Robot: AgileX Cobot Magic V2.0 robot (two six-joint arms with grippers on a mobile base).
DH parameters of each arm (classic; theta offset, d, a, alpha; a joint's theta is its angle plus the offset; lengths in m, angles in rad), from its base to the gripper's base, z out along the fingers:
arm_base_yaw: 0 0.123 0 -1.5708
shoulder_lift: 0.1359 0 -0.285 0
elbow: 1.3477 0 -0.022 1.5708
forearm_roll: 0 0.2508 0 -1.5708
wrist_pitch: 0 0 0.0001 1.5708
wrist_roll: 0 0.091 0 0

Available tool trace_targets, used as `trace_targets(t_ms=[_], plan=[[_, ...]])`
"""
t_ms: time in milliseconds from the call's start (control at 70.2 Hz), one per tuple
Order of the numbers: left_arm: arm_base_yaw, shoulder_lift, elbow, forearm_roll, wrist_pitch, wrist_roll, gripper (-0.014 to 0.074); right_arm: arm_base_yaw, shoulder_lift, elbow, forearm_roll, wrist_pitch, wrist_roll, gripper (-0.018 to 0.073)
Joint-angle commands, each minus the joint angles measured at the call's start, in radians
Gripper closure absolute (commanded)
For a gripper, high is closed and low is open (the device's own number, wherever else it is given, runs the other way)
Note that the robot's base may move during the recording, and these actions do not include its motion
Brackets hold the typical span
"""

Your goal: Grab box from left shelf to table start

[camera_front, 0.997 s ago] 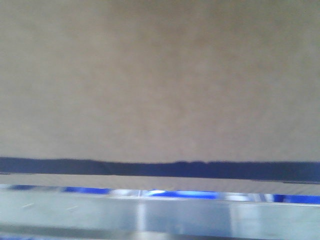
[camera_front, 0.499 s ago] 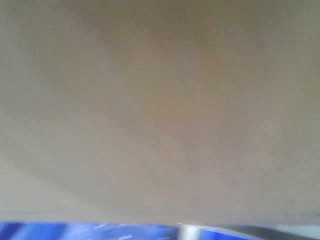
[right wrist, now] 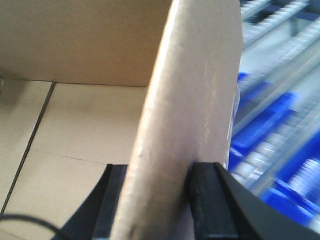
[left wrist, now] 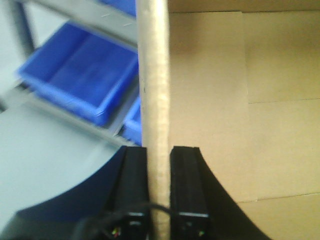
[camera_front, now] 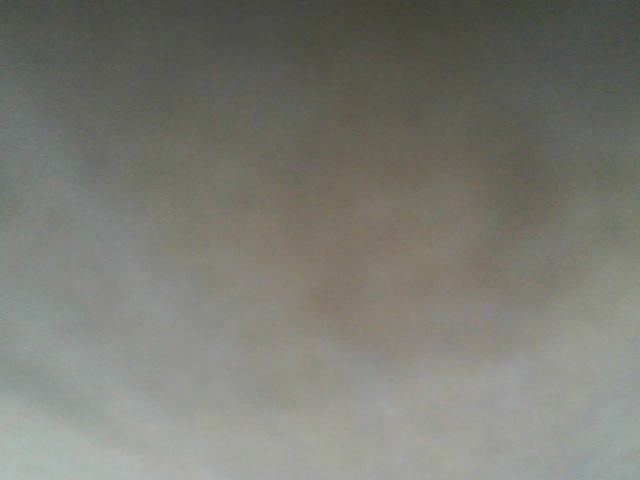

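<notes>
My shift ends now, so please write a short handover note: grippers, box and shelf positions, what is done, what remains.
Left gripper: shut on a box wall.
Right gripper: shut on another wall.
The box fills the blurred front view; the shelf shows only in the wrist views.
Done: two-arm grasp.
Left: carry the box to the table, not in view, and release.

Front view dim, featureless blur; wrist views soft.
</notes>
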Motion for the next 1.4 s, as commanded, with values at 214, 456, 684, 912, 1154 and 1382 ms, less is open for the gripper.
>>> trace_targets(t_ms=[214, 456, 684, 912, 1154, 1382], plan=[[0.000, 0.006, -0.024, 0.094, -0.088, 0.013, 0.0689, 0.001, 0.018, -0.031, -0.041, -0.153, -0.015, 0.0503], [0.000, 0.006, -0.024, 0.094, -0.088, 0.013, 0.0689, 0.001, 0.018, -0.031, -0.041, -0.153, -0.015, 0.0503], [0.000, 0.006, -0.024, 0.094, -0.088, 0.013, 0.0689, 0.001, 0.018, -0.031, -0.041, -0.153, -0.015, 0.0503], [0.000, 0.006, -0.024, 0.092, -0.088, 0.013, 0.0689, 0.001, 0.018, -0.031, -0.041, -0.153, -0.015, 0.0503], [0.000, 0.006, -0.024, 0.090, -0.088, 0.013, 0.0689, 0.001, 0.018, -0.031, -0.041, -0.153, -0.015, 0.0503], [0.000, 0.006, -0.024, 0.090, -0.088, 0.013, 0.0689, 0.001, 0.018, -0.031, -0.041, -0.153, -0.015, 0.0503]])
